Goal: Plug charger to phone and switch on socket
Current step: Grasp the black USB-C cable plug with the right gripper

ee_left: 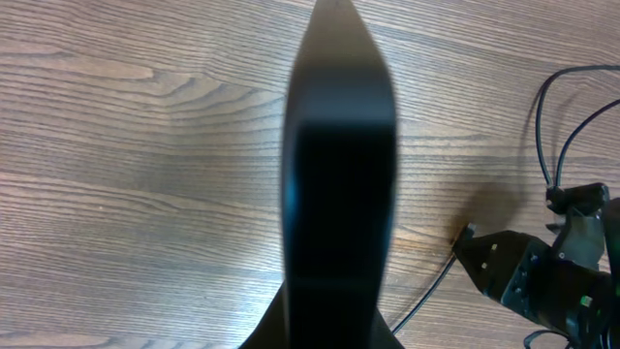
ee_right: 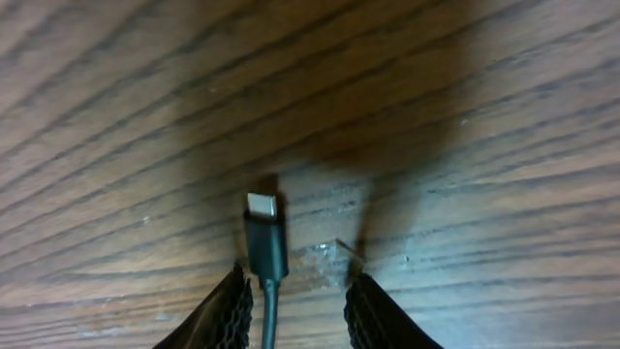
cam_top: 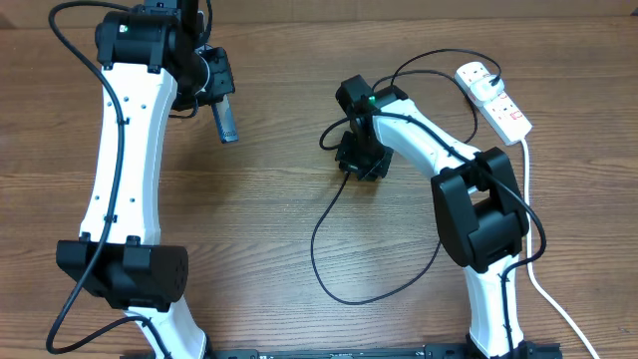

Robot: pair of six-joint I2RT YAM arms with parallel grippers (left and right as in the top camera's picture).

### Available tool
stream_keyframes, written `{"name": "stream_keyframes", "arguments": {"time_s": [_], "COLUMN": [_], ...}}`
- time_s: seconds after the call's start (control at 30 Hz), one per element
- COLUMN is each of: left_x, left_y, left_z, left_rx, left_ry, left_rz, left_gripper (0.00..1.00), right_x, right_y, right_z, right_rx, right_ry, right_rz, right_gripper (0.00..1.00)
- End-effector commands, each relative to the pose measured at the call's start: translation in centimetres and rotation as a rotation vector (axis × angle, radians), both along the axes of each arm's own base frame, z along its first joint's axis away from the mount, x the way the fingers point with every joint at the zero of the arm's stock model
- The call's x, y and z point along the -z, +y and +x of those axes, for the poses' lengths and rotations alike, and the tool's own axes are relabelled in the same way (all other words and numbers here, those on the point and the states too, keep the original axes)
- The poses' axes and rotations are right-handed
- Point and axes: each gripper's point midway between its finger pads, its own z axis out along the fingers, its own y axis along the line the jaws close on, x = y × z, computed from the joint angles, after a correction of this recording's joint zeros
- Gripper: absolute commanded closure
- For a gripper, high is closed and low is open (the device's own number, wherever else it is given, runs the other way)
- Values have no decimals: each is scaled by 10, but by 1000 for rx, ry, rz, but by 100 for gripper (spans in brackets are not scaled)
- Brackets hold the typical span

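Observation:
My left gripper is at the far left of the table, shut on the phone, which shows edge-on as a thin dark slab. In the left wrist view the phone fills the middle and hides the fingers. My right gripper is down at the table's centre. In its wrist view the charger's connector tip lies on the wood between the open fingers, close to the left pad and apart from the right one. The black charger cable loops toward the white socket at the back right.
A thick white cord runs from the socket down the right side to the front edge. The black cable's big loop lies to the left of the right arm. The right gripper shows at the lower right of the left wrist view.

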Motion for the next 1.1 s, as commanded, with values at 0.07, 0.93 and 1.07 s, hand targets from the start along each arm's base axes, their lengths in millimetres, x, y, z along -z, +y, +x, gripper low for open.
{"name": "stream_keyframes", "arguments": {"time_s": [0.07, 0.93, 1.07], "left_x": [-7, -7, -7], "left_y": [0, 0, 0], "left_z": [0, 0, 0], "left_rx": [-17, -17, -17], "left_ry": [-20, -20, -19], "left_rz": [-3, -3, -4], "left_gripper": [96, 96, 96], "right_x": [3, 17, 17], "right_y": [4, 11, 12], "right_z": [-3, -7, -5], "right_rx": [-10, -28, -28], "right_ry": [5, 23, 14], "right_rz": [0, -7, -2], "right_gripper": [69, 85, 96]}}
